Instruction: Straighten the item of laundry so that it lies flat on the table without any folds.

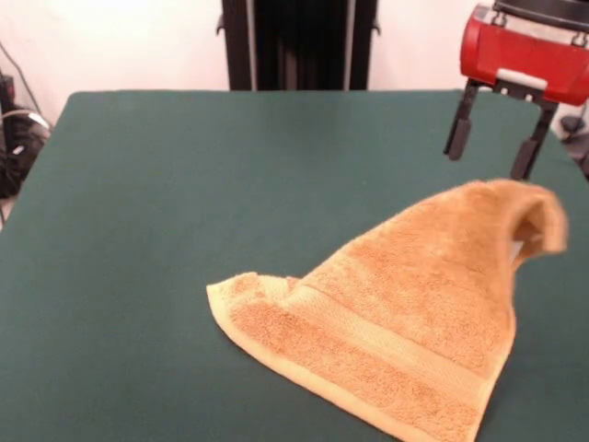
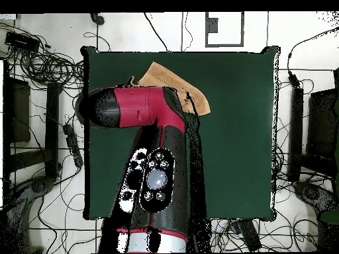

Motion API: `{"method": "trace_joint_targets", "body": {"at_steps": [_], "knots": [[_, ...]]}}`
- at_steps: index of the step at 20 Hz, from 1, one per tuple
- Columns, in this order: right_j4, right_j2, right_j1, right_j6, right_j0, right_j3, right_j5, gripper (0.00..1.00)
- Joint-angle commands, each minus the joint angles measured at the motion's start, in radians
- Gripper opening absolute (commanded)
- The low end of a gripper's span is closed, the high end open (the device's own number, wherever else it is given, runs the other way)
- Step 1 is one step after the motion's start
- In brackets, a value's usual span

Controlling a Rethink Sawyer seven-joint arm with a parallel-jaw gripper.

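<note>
One gripper (image 1: pixel 492 147), one towel (image 1: pixel 396 322) and one table (image 1: pixel 184 184) make up the scene; the gripper hangs from the arm's red head with two dark fingers (image 1: pixel 457 129) pointing down, and its jaws stand spread with bare green cloth showing between them, pinching nothing; the orange-tan terry towel lies just below and mostly to the picture-left of the jaws in the front view, its highest part rising in a peak right under the finger nearer the picture's right edge, though whether that fingertip touches the cloth cannot be told; from that peak the towel slopes away from the jaws down to a flat corner on the felt, with one woven band running across it near its lower edge; the raised tip curls over on itself and is blurred, and a pale patch beneath the curl is too indistinct to name; the towel's lowest edge is cut off by the frame's bottom; in the overhead view the red and black arm (image 2: pixel 149 132) covers the gripper completely and most of the towel, so only one tan wedge shows past the arm's head, lying toward one edge of the dark green table.
</note>
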Motion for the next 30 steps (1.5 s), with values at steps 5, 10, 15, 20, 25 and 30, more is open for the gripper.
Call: {"method": "trace_joint_targets", "body": {"at_steps": [5,10,15,20,25,30], "knots": [[0.061,-0.033,-0.010,0.279,0.054,0.133,-0.017,1.00],[0.099,0.014,-0.027,0.168,-0.004,0.080,0.114,1.00],[0.070,0.071,0.124,-0.048,-0.162,-0.264,0.258,1.00],[0.012,0.104,0.375,-0.178,-0.250,-0.728,0.525,1.00],[-0.018,0.115,0.573,-0.235,-0.286,-1.026,0.592,1.00],[-0.009,0.068,0.647,-0.207,-0.287,-1.103,0.596,1.00]]}}
